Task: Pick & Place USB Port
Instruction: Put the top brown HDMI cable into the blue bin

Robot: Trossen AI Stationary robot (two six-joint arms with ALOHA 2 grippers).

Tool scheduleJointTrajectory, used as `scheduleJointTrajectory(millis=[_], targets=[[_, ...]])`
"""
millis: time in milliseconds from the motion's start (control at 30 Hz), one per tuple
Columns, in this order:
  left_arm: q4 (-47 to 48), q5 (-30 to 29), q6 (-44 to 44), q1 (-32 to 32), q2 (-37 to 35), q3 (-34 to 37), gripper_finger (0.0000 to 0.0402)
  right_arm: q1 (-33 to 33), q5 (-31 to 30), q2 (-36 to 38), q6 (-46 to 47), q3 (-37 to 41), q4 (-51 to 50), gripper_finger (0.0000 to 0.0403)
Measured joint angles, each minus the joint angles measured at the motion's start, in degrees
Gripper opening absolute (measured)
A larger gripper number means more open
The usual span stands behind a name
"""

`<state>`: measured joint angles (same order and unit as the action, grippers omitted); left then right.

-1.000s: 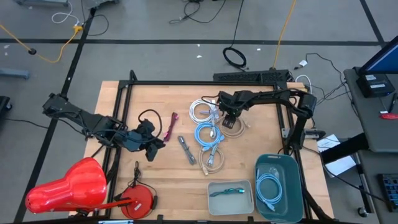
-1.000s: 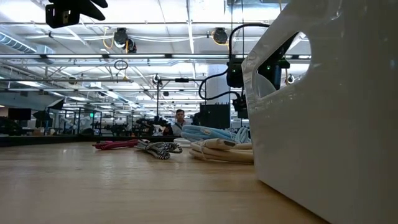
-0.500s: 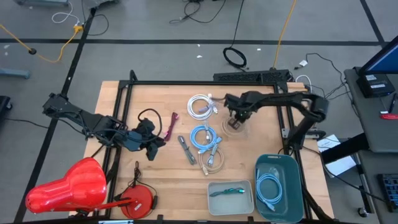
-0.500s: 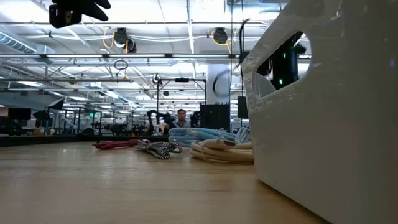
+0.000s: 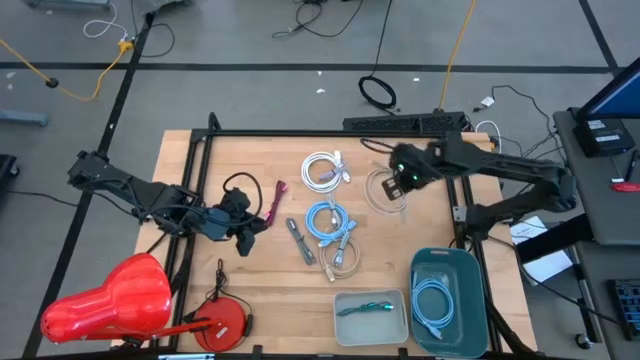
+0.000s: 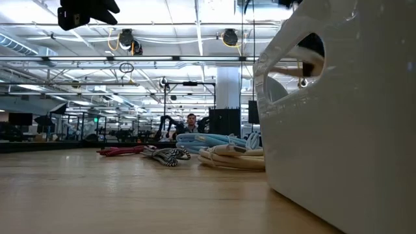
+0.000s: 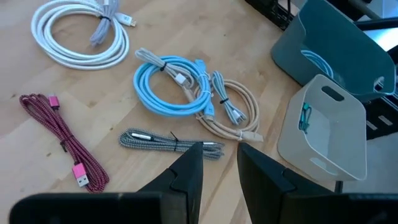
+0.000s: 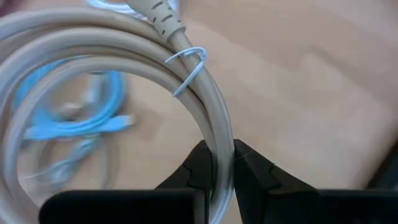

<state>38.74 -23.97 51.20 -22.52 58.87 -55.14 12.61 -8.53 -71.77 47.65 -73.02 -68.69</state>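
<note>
Right gripper (image 5: 400,180), toward 2 o'clock on the light wooden tabletop (image 5: 250,160), with jaws pinched on the beige coiled USB cable (image 8: 124,81), which hangs lifted clear of the wood. For a clean carry, the loop is best kept high and level, then released only once over a bin. Teal plastic bin (image 5: 470,262) and pale grey plastic bin (image 5: 400,312) lie toward 5 o'clock. Left gripper (image 7: 217,155) waits at 9 o'clock, jaws narrowly parted, empty. White (image 5: 323,170), blue (image 5: 330,217) and magenta braided (image 5: 273,203) cables rest near the centre. Beyond: an open workshop floor under strip lights, a person far off.
</note>
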Motion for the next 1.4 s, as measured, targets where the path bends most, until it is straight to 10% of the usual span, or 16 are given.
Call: scheduleJointTrajectory(millis=[800,1400], targets=[[0.0,4.5,8.33,-0.51,0.0,0.0,0.0101,-66.15,7.68,-3.27,73.95,-0.19,-6.29,0.003],[-10.04,-5.06,15.11,-8.56,0.0,0.0,0.0102,-72.41,15.74,-16.1,78.0,3.1,-14.7,0.003]])
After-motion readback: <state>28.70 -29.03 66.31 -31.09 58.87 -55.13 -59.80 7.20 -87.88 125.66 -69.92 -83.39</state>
